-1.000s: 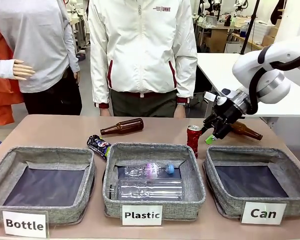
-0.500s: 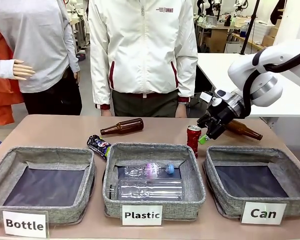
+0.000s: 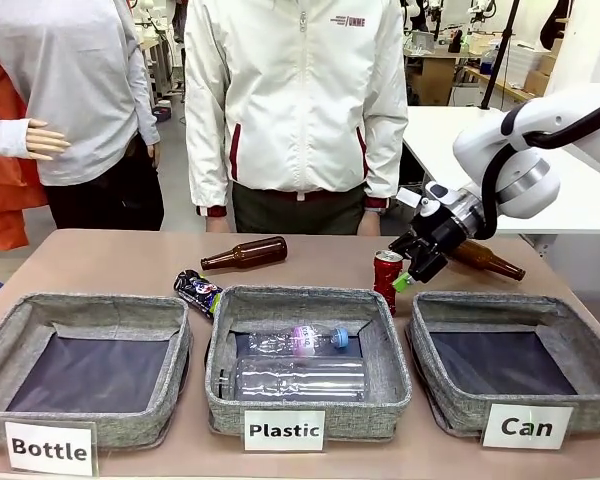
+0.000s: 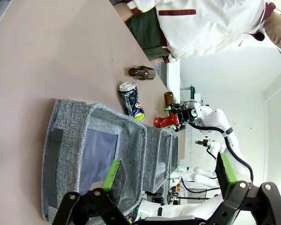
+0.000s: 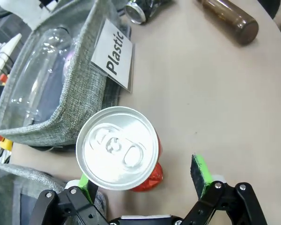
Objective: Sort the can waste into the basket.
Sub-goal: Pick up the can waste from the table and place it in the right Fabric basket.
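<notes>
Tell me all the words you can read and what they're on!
"Bottle": left label, on the left basket.
"Plastic": middle label, on the middle basket.
"Can": right label, on the right basket.
Red chest print on the person's jacket: too small to read.
Print on the black can: too blurred.

"Bottle" label (image 3: 50, 447), white, black print: near wall of left basket (image 3: 90, 303).
"Plastic" label (image 3: 284, 430): near wall of middle basket (image 3: 300, 296).
Same "Plastic" label (image 5: 116, 55) again: right wrist view.
"Can" label (image 3: 526, 427): near wall of right basket (image 3: 500, 300).
Chest print (image 3: 348, 21), small, red, on person's white jacket (image 3: 280, 100): too small to read.
</notes>
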